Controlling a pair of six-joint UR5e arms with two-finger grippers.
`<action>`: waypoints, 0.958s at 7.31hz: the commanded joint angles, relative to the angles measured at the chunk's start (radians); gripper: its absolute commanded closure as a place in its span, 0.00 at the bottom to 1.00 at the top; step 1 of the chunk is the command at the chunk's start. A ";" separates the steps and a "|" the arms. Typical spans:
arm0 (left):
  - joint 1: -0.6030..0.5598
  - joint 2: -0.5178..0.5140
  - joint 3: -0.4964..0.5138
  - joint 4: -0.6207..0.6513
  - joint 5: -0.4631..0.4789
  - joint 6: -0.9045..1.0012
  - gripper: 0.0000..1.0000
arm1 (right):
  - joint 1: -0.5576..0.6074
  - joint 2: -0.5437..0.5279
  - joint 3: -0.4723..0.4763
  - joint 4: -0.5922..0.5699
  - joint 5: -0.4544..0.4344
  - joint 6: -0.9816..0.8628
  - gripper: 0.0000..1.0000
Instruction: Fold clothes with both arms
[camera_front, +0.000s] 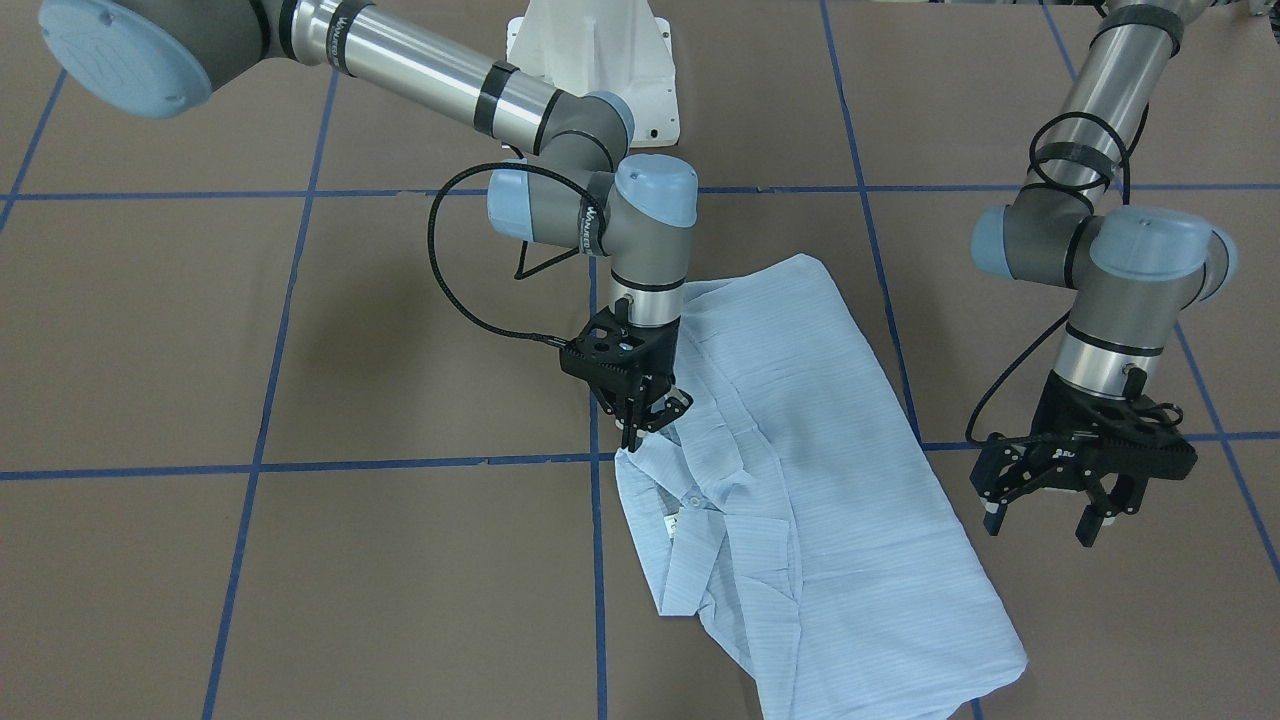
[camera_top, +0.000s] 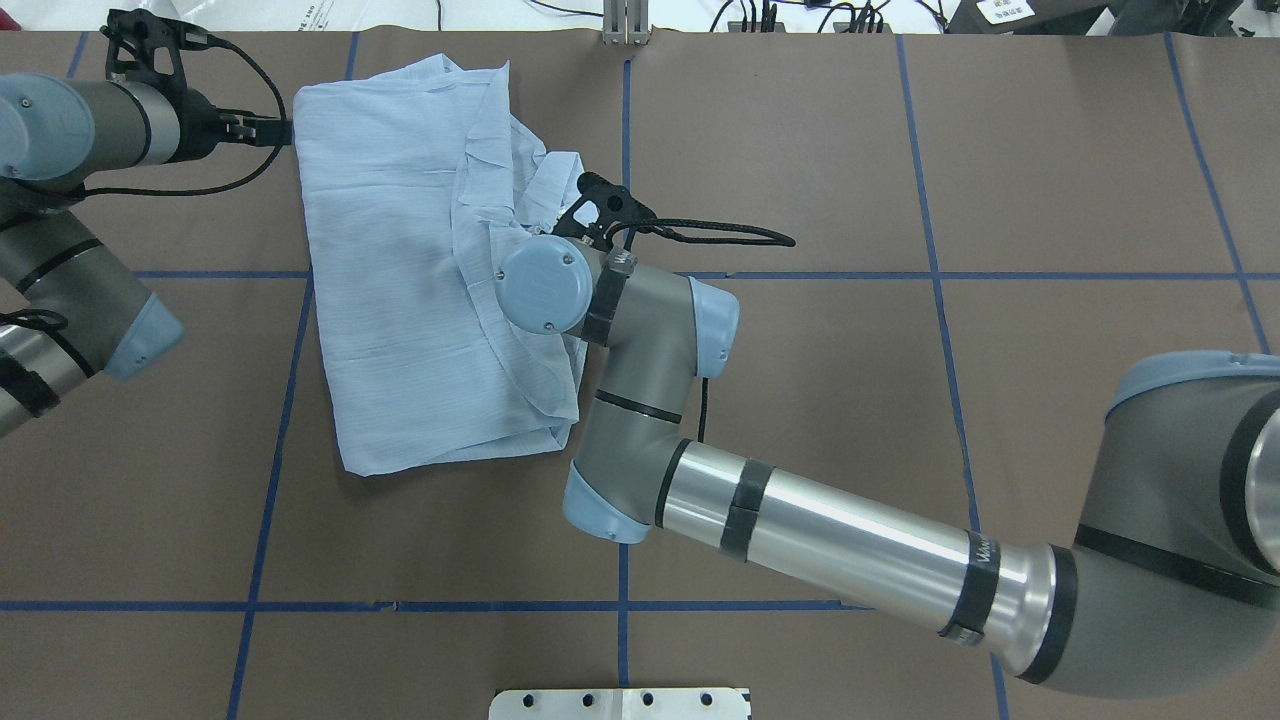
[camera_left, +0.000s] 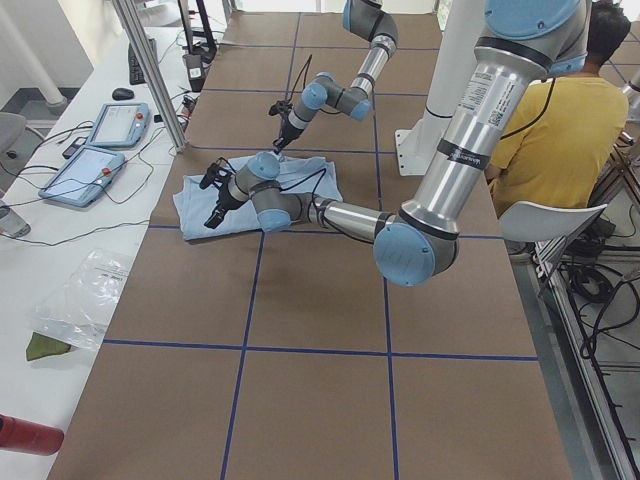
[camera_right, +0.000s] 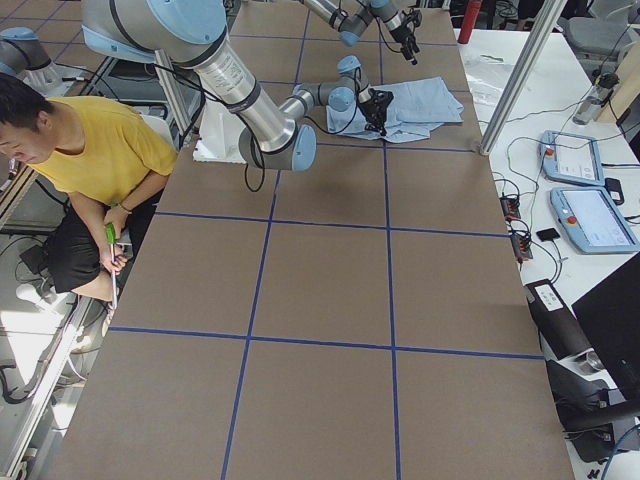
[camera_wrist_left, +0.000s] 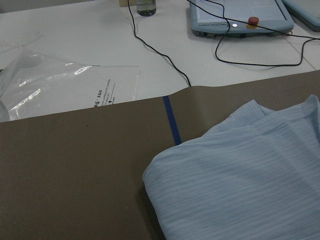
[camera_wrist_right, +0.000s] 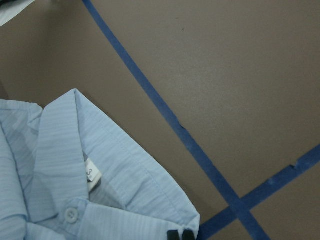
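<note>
The light-blue striped shirt (camera_front: 830, 470) lies folded into a long rectangle on the brown table, with the collar and a white button at its edge (camera_wrist_right: 72, 215). My right gripper (camera_front: 645, 425) points down at the collar-side edge and looks shut on the shirt's fabric. Its fingertips (camera_wrist_right: 174, 235) sit together at the collar corner. In the overhead view the right wrist hides that gripper. My left gripper (camera_front: 1045, 520) is open and empty, hovering beside the shirt's opposite long edge (camera_top: 300, 130). The left wrist view shows a folded shirt corner (camera_wrist_left: 250, 175) but no fingers.
Blue tape lines (camera_front: 595, 560) grid the brown table. The white pedestal base (camera_front: 590, 60) stands at the robot's side. Beyond the far table edge lie a plastic bag (camera_wrist_left: 65, 85), cables and teach pendants (camera_wrist_left: 240, 15). A person in yellow (camera_right: 90, 150) sits beside the robot.
</note>
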 joint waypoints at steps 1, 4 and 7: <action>-0.001 -0.002 -0.001 0.000 -0.001 0.000 0.00 | -0.001 -0.184 0.257 -0.055 0.002 -0.002 1.00; -0.001 -0.002 -0.001 -0.002 -0.001 0.000 0.00 | -0.039 -0.431 0.534 -0.057 -0.007 -0.002 1.00; 0.001 -0.002 -0.007 -0.002 -0.001 0.000 0.00 | -0.078 -0.472 0.579 -0.057 -0.061 -0.005 1.00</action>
